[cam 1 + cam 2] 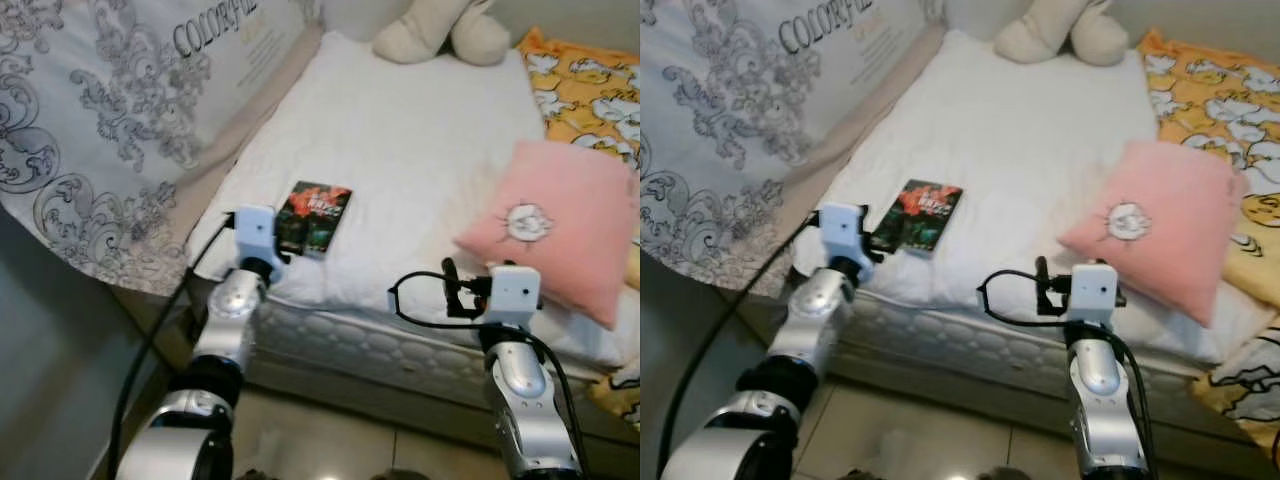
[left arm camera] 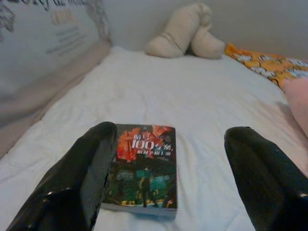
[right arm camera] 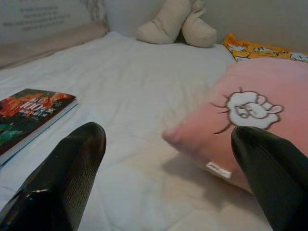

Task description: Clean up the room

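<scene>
A book (image 1: 318, 215) with a dark red and green cover lies flat near the front edge of the white bed (image 1: 400, 130). My left gripper (image 2: 171, 134) is open at that edge, its fingers (image 2: 91, 163) either side of the book's near end and not touching it. A pink pillow (image 1: 560, 220) with a small white design rests at the front right of the bed. My right gripper (image 3: 168, 134) is open just in front of the pillow's (image 3: 250, 120) near corner, holding nothing.
A beige plush toy (image 1: 440, 30) sits at the far end of the bed. A yellow cartoon-print blanket (image 1: 590, 90) covers the right side. A grey-patterned quilt (image 1: 100, 130) drapes over the left edge. The quilted mattress side (image 1: 380, 345) and tiled floor (image 1: 330, 440) lie below.
</scene>
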Tool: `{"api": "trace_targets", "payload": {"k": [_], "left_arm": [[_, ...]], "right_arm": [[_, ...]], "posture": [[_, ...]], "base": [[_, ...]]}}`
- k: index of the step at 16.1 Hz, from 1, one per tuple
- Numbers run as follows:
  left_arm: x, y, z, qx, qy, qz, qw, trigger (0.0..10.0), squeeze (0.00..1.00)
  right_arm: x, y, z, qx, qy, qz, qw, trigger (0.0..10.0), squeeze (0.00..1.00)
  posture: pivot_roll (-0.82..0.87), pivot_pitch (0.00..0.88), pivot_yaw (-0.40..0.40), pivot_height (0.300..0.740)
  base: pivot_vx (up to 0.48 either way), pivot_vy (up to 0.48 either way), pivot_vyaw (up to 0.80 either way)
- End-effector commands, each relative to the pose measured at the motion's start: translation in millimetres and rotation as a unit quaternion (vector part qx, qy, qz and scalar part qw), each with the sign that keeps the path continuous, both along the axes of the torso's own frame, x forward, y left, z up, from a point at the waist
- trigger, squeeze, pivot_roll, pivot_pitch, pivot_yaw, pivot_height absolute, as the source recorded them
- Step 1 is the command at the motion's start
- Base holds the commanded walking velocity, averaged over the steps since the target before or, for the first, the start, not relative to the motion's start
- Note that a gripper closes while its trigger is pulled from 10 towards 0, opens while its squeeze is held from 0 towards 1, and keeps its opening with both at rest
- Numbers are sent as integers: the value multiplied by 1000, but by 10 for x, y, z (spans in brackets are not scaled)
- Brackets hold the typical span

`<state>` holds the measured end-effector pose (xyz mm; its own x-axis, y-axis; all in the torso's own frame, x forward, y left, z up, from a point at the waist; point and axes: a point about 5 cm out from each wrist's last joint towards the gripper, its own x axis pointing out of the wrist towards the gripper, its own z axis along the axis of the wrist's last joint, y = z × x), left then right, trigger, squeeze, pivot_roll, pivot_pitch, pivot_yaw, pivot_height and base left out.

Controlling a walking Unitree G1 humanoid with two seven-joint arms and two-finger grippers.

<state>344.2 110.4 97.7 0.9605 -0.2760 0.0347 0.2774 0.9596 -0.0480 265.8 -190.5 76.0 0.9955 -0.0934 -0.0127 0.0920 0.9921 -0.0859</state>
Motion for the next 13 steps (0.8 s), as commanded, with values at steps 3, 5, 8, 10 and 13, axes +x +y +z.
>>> {"api": "trace_targets", "payload": {"k": [3, 5, 8, 10, 13], "left_arm": [[48, -137, 112, -1, -18, -23, 1000, 10000, 0], [69, -120, 140, -2, -21, -22, 1000, 10000, 0], [37, -165, 78, -3, -13, -33, 999, 10000, 0], [6, -212, 81, -12, -24, -42, 999, 10000, 0], [-10, -255, 50, -8, -19, -48, 999, 10000, 0]], "right_arm": [[43, -50, 8, 14, -7, -14, 1000, 10000, 1000], [26, -35, -17, 23, -11, -16, 1000, 10000, 1000], [-20, -70, -50, 14, -10, -14, 1000, 10000, 1000], [-20, -116, -50, -35, -6, -23, 999, 10000, 1000], [8, -148, -83, -35, 10, -36, 999, 10000, 0]], "posture": [[-123, 0, 61, 740], [-139, 0, 67, 740], [-152, 0, 69, 740], [-155, 0, 67, 740], [-152, 0, 65, 740]], "base": [[86, -412, 0], [291, -377, 0], [291, -380, 0], [382, 0, 0], [160, 0, -400]]}}
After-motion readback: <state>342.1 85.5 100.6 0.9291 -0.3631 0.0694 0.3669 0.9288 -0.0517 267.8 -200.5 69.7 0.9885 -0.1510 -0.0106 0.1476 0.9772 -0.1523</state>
